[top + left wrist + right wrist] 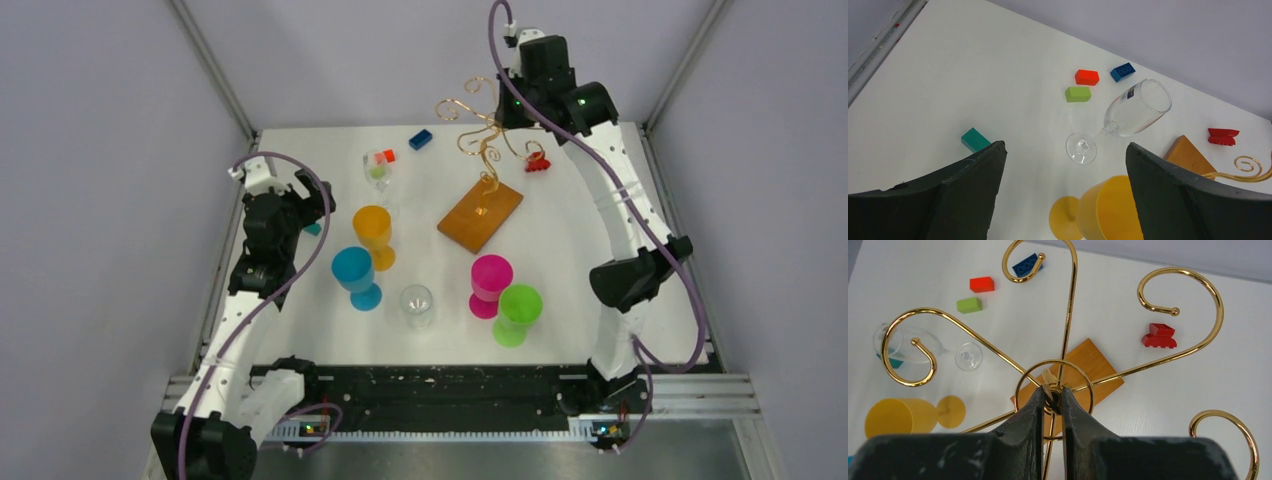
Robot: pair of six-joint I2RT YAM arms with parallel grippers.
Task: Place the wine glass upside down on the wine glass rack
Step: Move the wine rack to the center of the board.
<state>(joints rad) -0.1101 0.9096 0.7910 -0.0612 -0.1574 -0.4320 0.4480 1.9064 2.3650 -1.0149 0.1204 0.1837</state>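
Green goblet (518,313), pink goblet (490,283) and blue goblet (355,277) crowd the lower middle of the overhead frame, nearest the arm bases. A small clear tumbler (417,305) stands among them and a yellow goblet (375,235) just behind.

At the left of the frame, the left gripper (1065,146) hangs with its jaws spread wide and nothing between them. It looks over the yellow rim at the wine glass (1134,109). That glass stands on its foot, as far as I can tell, in the upper middle of the table (560,250). It touches nothing and is near a green block (1078,93) and a red block (1086,77).

I'd judge it light, rigid and slick, and breakable at the thin stem. Midway along the stem looks the place to pinch, gently, leaving the foot free to slide into a curl once the glass is turned over.

Farther back, toward the upper right, the wine glass rack (1068,315) sits on its wooden base. The right gripper (1052,397) is clenched on the gold wire at the hub of its curled arms. Wire that thin probably flexes and tips easily, so a steadying hold seems sensible.
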